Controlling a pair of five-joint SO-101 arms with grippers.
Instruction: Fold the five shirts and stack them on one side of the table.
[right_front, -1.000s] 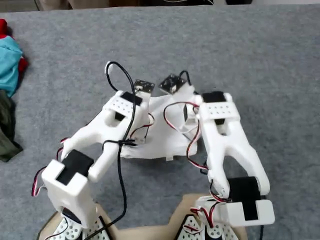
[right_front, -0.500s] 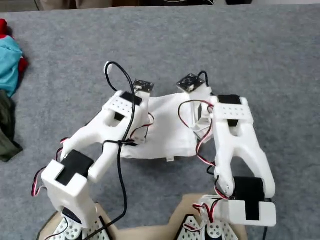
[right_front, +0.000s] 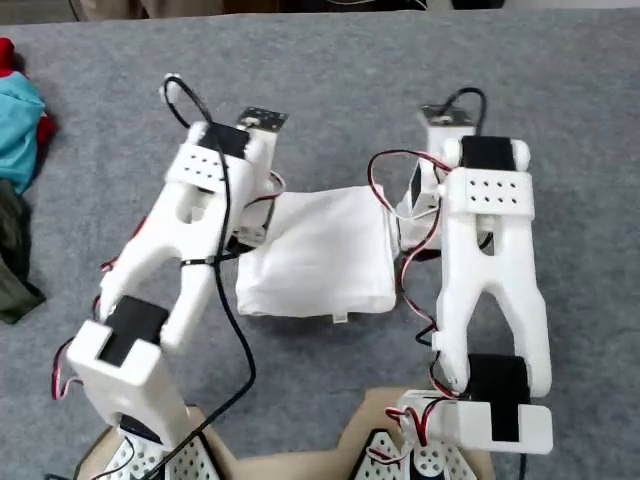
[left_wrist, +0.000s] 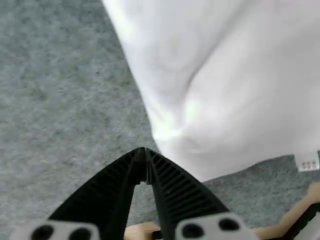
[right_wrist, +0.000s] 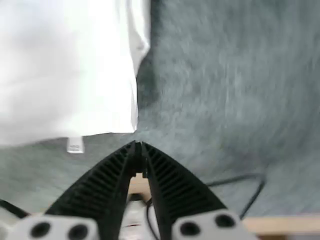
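A folded white shirt (right_front: 320, 252) lies on the grey table between the two arms, with a small tag at its near edge. It also fills much of the left wrist view as white cloth (left_wrist: 220, 75) and shows in the right wrist view (right_wrist: 65, 65). My left gripper (left_wrist: 144, 159) hangs shut above the table beside the shirt's left edge, holding nothing. Over the carpet just off the shirt's right edge, my right gripper (right_wrist: 137, 150) is shut and empty too. A pile of unfolded shirts, teal (right_front: 18, 125), red and dark green (right_front: 14, 255), lies at the table's far left.
The grey table surface (right_front: 560, 100) stretches open to the back and right. The arm bases and a wooden board (right_front: 330, 460) sit at the near edge. Loose cables hang from both arms.
Both arms have lifted off the white shirt and swung apart, the left one leftward, the right one rightward. The shirt now lies uncovered as a neat folded rectangle.
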